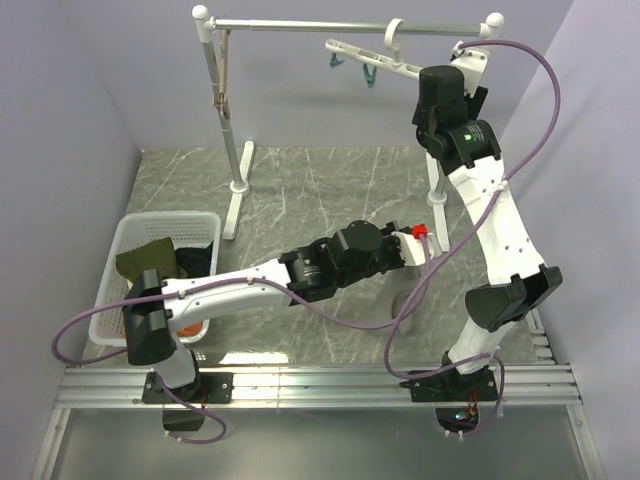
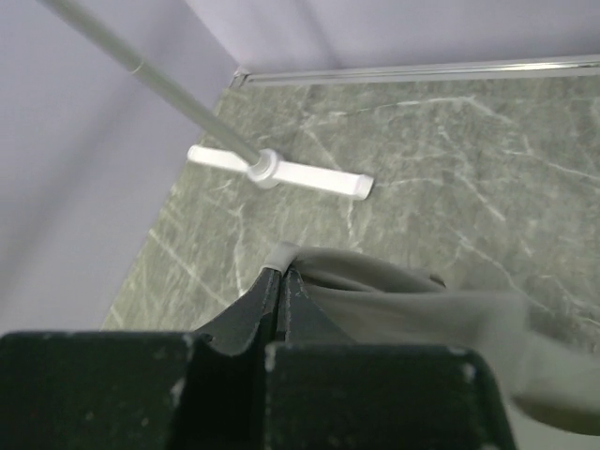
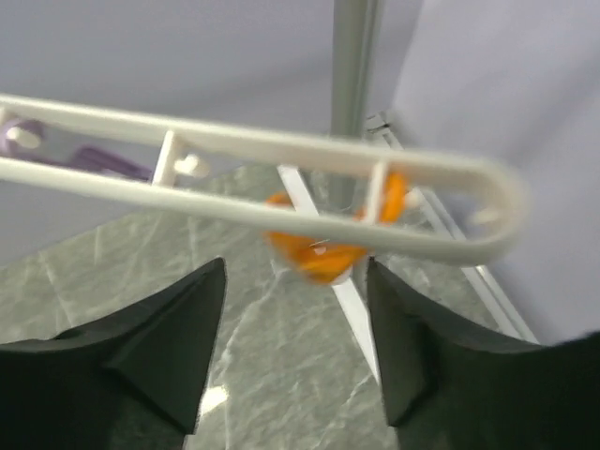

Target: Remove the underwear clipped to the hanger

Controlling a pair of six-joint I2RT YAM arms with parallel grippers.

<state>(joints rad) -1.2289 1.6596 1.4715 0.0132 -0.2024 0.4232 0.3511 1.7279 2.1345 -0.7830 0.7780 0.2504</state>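
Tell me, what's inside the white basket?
Olive briefs and black briefs lie in the basket, plus a bit of orange cloth. The left arm covers the rest.

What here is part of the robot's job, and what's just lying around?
Part of the job:
- light grey brief, pinched in the left gripper
- white clip hanger, with the open right gripper facing it
- dark olive brief and black brief, in the basket

Lying about:
- orange cloth
- rack
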